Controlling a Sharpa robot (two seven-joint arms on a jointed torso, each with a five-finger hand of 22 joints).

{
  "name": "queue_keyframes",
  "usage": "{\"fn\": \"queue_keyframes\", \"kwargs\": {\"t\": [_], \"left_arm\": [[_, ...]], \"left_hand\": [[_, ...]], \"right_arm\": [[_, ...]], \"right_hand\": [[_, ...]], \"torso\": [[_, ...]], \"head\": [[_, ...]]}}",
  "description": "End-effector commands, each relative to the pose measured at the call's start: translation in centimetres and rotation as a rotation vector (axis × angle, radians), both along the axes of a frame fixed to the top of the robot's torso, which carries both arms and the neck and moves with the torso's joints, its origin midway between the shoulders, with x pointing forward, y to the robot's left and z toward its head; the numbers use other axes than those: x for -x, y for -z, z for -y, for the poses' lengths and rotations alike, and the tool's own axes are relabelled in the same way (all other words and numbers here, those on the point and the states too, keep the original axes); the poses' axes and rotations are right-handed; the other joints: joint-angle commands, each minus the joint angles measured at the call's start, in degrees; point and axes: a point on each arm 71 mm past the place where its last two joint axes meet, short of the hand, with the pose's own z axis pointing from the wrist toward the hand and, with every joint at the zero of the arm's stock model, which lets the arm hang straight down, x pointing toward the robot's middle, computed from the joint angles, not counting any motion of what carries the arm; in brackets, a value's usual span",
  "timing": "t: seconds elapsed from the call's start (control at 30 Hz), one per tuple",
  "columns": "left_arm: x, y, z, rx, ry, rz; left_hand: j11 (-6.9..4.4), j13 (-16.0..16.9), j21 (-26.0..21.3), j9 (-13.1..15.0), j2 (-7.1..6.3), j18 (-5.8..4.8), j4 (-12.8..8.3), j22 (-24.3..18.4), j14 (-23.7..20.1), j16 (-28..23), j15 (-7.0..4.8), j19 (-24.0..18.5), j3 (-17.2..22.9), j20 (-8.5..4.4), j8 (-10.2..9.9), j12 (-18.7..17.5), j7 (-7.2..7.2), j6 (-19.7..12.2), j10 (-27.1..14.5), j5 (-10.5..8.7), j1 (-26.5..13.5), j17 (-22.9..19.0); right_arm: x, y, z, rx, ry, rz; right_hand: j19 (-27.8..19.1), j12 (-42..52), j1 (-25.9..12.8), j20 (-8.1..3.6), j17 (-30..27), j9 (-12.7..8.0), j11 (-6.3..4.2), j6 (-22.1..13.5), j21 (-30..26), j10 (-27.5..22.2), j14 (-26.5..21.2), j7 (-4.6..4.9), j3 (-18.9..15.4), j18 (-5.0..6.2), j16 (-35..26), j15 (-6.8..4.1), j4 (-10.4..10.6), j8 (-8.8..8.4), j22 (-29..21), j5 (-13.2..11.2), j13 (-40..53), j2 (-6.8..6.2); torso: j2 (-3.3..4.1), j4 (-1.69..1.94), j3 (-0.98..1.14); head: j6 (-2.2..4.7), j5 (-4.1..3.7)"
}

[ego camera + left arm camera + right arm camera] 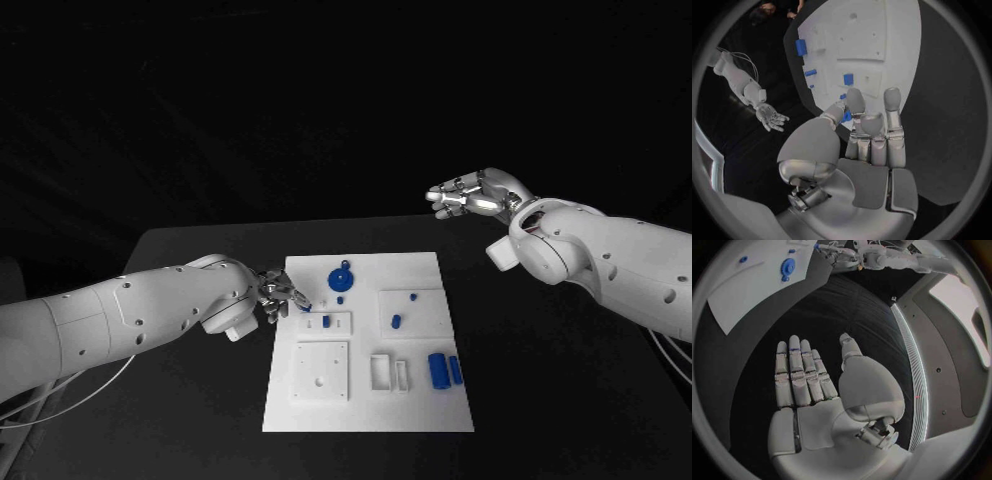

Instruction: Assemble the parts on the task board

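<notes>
The white task board (368, 405) lies in the middle of the black table. On it are a round blue disc (342, 278), several small blue pegs such as one (397, 321) on a raised white square, and two blue cylinders (446, 370) near the right edge. My left hand (278, 297) hovers at the board's left edge and pinches a small blue part (846, 116) between thumb and a finger, just beside a blue piece (326, 321) in a white block. My right hand (473, 195) is raised beyond the board's far right corner, fingers (798, 370) close together and slightly curled, holding nothing.
White blocks stand on the board's near half: a square plate (320, 372) and two narrow slotted holders (389, 371). Bare black table (562, 380) lies to the right of the board and in a strip on its left under my left forearm.
</notes>
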Motion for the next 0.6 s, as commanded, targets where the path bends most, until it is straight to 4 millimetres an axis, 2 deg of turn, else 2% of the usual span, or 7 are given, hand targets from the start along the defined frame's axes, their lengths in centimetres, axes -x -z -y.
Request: {"fn": "queue_keyframes", "kwargs": {"t": [0.03, 0.37, 0.47, 0.6], "left_arm": [[0.4, 0.2, 0.2, -0.007, -0.011, 0.011], [1.0, 1.0, 0.8, -0.050, 0.021, 0.004], [1.0, 1.2, 1.0, -0.069, 0.034, 0.002], [1.1, 1.4, 1.3, -0.101, 0.056, -0.002]], "left_hand": [[-2.24, 0.0, 0.4, 0.2, 0.13, -0.41, 0.4, 1.2, 0.2, 0.3, 0.03, -0.5, 0.0, 0.00, 0.1, 0.5, -6.37, 13.7, 1.0, -0.41, 0.4, 0.1], [-2.22, 0.0, 0.8, 0.4, 0.62, -0.34, 1.1, 1.2, 0.1, 0.6, 0.02, -0.7, -0.2, 0.04, 0.1, 0.7, -6.45, 13.8, 0.9, -1.80, 0.1, -0.1], [-2.26, 0.1, 1.0, 0.5, 1.05, -0.32, 1.5, 1.2, 0.1, 0.7, -0.01, -0.6, -0.4, 0.02, 0.1, 0.9, -6.49, 13.9, 0.9, -3.28, 0.0, -0.3], [-2.25, 0.0, 1.1, 0.6, 1.21, -0.32, 1.6, 1.1, 0.1, 0.8, -0.01, -0.6, -0.5, 0.00, 0.1, 0.9, -6.48, 13.9, 0.9, -3.46, 0.1, -0.5]], "right_arm": [[0.0, 0.1, -0.1, -0.005, -0.009, -0.001], [0.1, 0.2, 0.0, -0.005, -0.009, -0.004], [0.1, 0.2, 0.0, -0.006, -0.009, -0.005], [0.1, 0.3, 0.0, -0.006, -0.009, -0.006]], "right_hand": [[-0.4, -0.2, 0.0, 0.00, -0.1, -0.1, -0.09, -0.3, 0.0, -0.4, -0.3, 0.15, 0.1, -0.44, -0.3, -0.12, 0.4, -0.03, -0.1, 0.1, -0.1, -0.29], [-0.4, -0.2, 0.0, 0.00, -0.1, -0.1, -0.09, -0.2, 0.0, -0.4, -0.4, 0.14, 0.1, -0.44, -0.3, -0.12, 0.4, -0.02, -0.1, 0.2, 0.0, -0.27], [-0.4, -0.2, 0.0, 0.00, -0.1, -0.1, -0.09, -0.2, 0.0, -0.4, -0.4, 0.14, 0.1, -0.44, -0.3, -0.12, 0.4, -0.02, -0.1, 0.2, 0.0, -0.27], [-0.4, -0.2, 0.0, 0.00, -0.1, -0.1, -0.09, -0.2, 0.0, -0.4, -0.4, 0.14, 0.1, -0.44, -0.3, -0.12, 0.4, -0.02, -0.1, 0.2, 0.0, -0.27]], "torso": [[0.02, -0.05, 0.02], [0.18, -0.17, 0.05], [0.17, -0.19, 0.09], [0.17, -0.19, 0.09]], "head": [[-0.02, 0.14], [-0.06, 0.21], [-0.12, 0.17], [-0.19, 0.15]]}}
